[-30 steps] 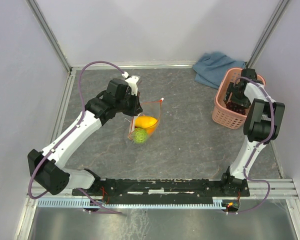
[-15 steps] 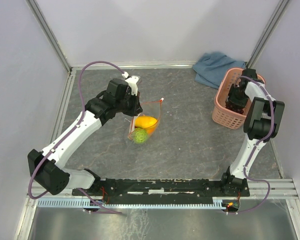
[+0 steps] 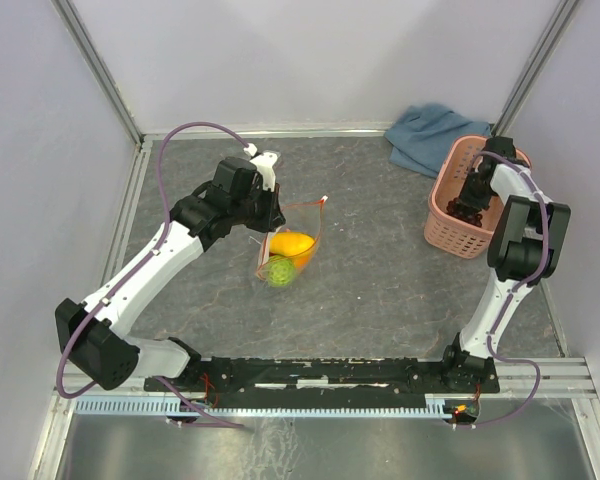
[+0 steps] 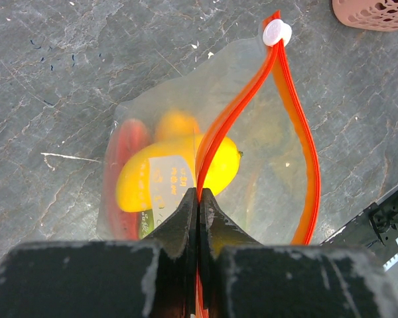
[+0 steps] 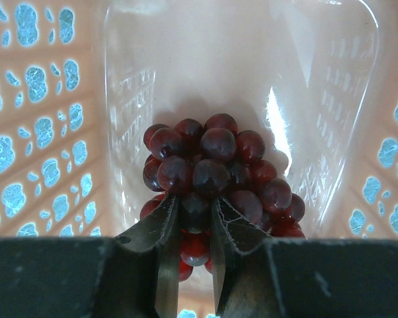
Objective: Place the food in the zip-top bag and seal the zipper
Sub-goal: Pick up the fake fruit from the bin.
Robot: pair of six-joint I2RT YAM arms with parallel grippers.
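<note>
Where the right tool (image 5: 194, 218) grips, lower grapes (image 5: 212, 165) are hidden.

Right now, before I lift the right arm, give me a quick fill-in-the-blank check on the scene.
1. The left end effector is shut on the zipper, and the mouth of the zip-top bag is ___.
2. The right end effector grips the grapes inside the ___ basket.
3. The yellow fruit lies ___ the bag.

Missing words: open; pink; inside.
</note>
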